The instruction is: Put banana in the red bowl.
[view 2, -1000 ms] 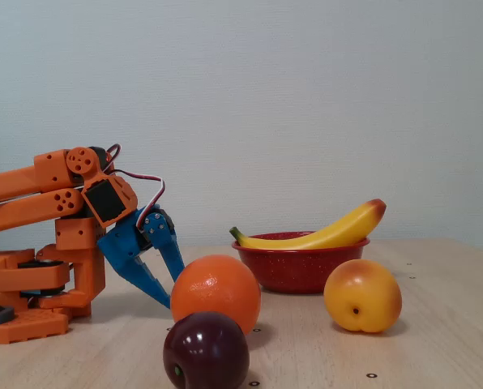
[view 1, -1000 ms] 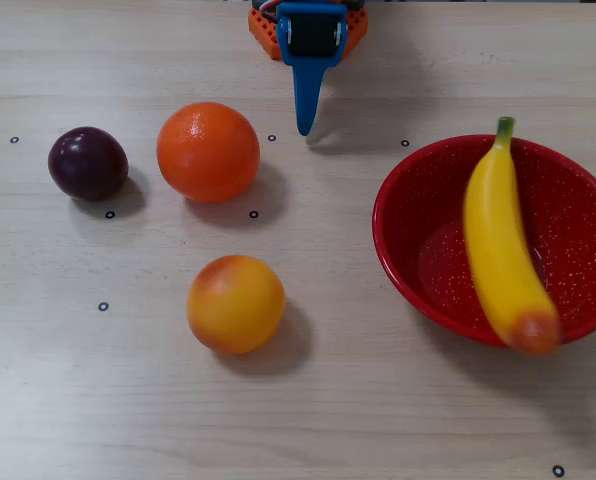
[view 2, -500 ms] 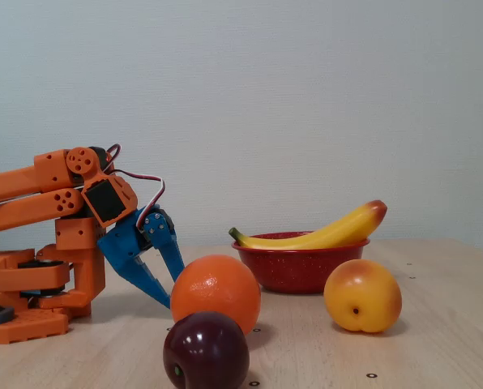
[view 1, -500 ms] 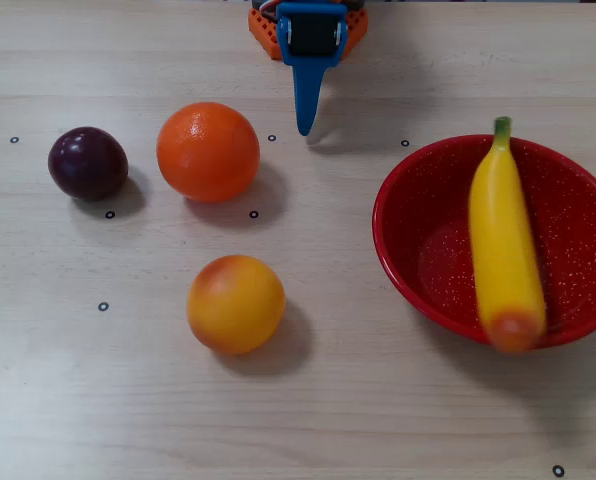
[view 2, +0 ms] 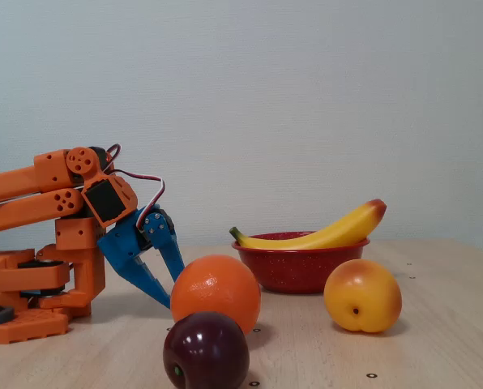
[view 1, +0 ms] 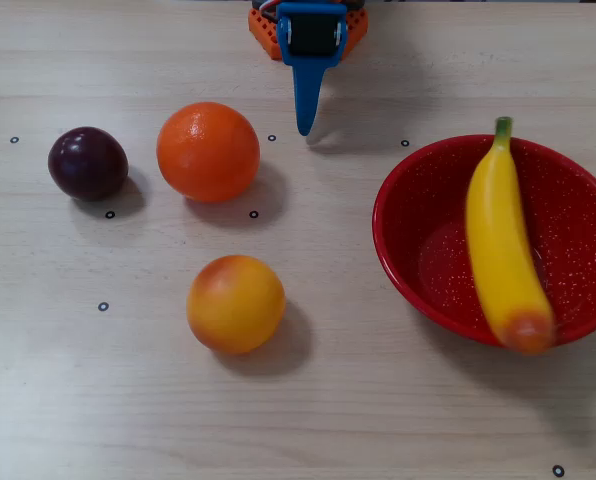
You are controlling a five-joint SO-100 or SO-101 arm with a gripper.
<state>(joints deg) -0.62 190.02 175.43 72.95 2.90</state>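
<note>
Across the red bowl (view 1: 418, 225), banana (view 1: 500, 240) lies stem-away; tip overhangs rim.

The surface (view 1: 378, 400) is pale wood-grain laminate, dotted with small black ring marks (view 1: 103, 306). Soft, even light casts faint shadows on it. In the fixed view a plain, pale blue-grey wall (view 2: 306, 97) rises behind the surface, bare and lightly textured.

Orange arm (view 2: 39, 194) with black servos, red-white wires, and blue, seemingly plastic tool (view 2: 162, 279).
</note>
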